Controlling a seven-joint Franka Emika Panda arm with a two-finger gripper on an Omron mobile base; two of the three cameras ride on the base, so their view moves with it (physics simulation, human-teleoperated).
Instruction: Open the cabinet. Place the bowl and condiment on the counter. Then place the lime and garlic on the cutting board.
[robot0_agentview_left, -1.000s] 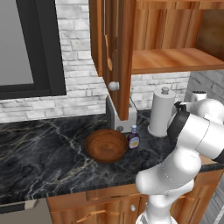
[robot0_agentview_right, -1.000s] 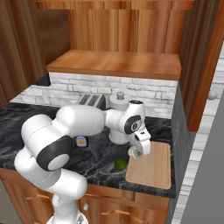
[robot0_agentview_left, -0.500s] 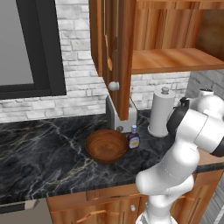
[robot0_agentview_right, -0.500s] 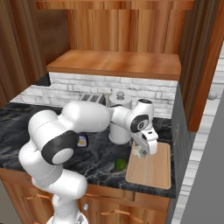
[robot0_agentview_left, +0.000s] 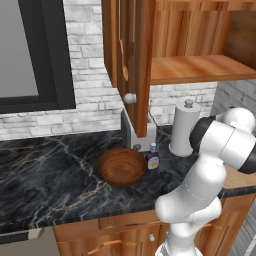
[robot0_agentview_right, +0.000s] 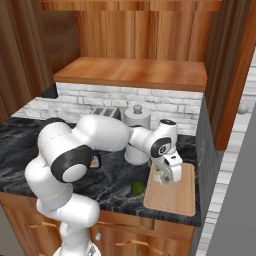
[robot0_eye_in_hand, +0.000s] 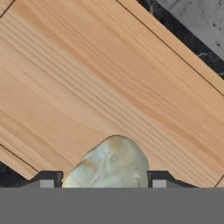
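Whitish garlic sits between our jaws, which clasp it above the cutting board's left edge; the lime lies on the table just beside that edge

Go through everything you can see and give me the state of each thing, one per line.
Reddish-brown wooden wall cabinet: door open.
Wide dark-brown wooden bowl: upright, empty, on the black marble counter.
Small dark blue-capped condiment bottle: standing beside the bowl.
Bright-green lime: on the counter, beside the light-tan cutting board.
Whitish garlic bulb: between the gripper fingers, over the cutting board.
Paper-towel roll: upright.
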